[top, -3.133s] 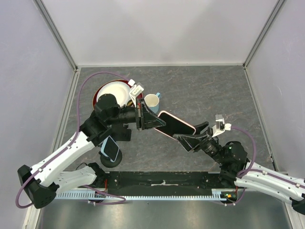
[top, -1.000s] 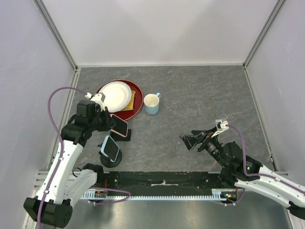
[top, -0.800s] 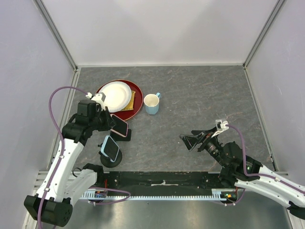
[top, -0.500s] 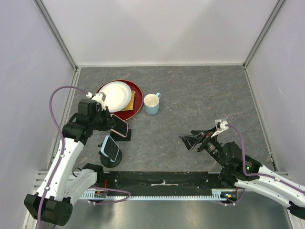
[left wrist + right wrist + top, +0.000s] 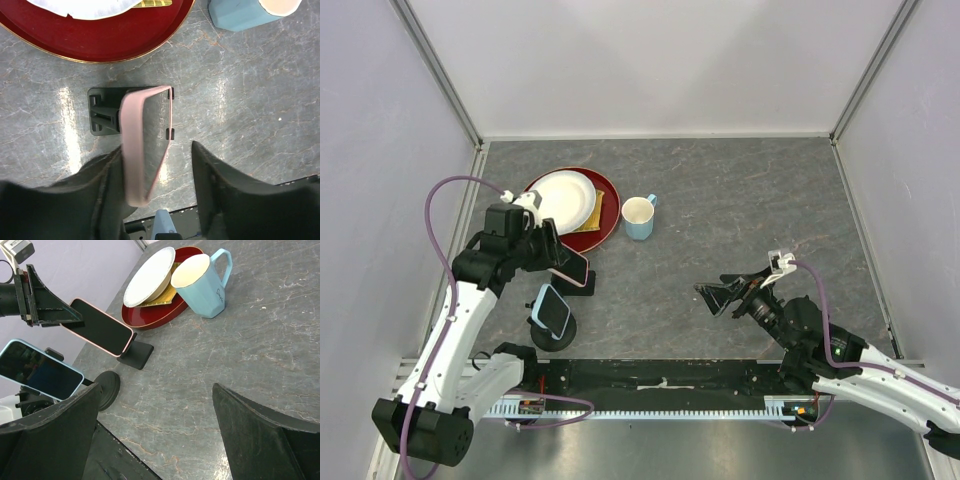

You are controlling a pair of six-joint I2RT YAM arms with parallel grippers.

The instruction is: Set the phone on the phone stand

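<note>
The pink phone (image 5: 145,145) sits with its lower end on the black phone stand (image 5: 102,117), tilted back, screen up. The left end effector (image 5: 156,165) is around the phone's upper end with its jaws parted. One jaw lies against the phone's back and the other stands clear of the screen, so it is not clamped.

The right end effector (image 5: 156,390) is spread wide and holds nothing. It hangs over the bench (image 5: 740,200), well to the right of the stand.

Just beyond the stand lies a red dish (image 5: 100,45) carrying a white plate (image 5: 560,200). A pale blue mug (image 5: 639,216) stands beyond the stand and to its right. Just nearer than the stand, a light-blue phone (image 5: 551,310) rests on a second, round-based holder.
</note>
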